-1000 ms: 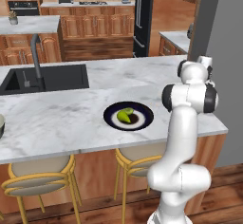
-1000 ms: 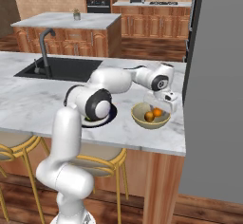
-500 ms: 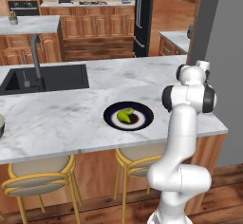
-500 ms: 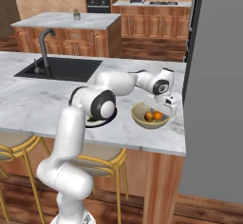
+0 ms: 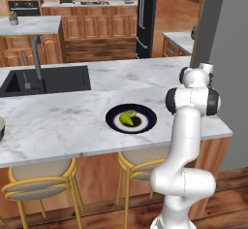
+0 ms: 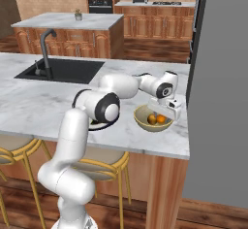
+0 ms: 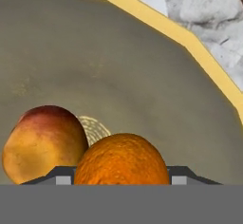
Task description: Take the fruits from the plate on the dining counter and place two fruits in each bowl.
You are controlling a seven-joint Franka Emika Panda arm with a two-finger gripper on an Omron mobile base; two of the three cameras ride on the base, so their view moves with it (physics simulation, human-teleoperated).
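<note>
Marble dining counter [image 5: 72, 121] in the left base view carries the dark plate [image 5: 147, 125], on which we note a green fruit [image 5: 127, 118]. From the right base view we record the gripper [image 6: 162, 118] lowered into a cream bowl [image 6: 141, 121] holding two orange-toned fruits. In the hand view the orange [image 7: 121, 160] sits between the finger tips, touching the brownish-orange fruit [image 7: 45, 144]; we cannot tell whether it is pinched.
</note>
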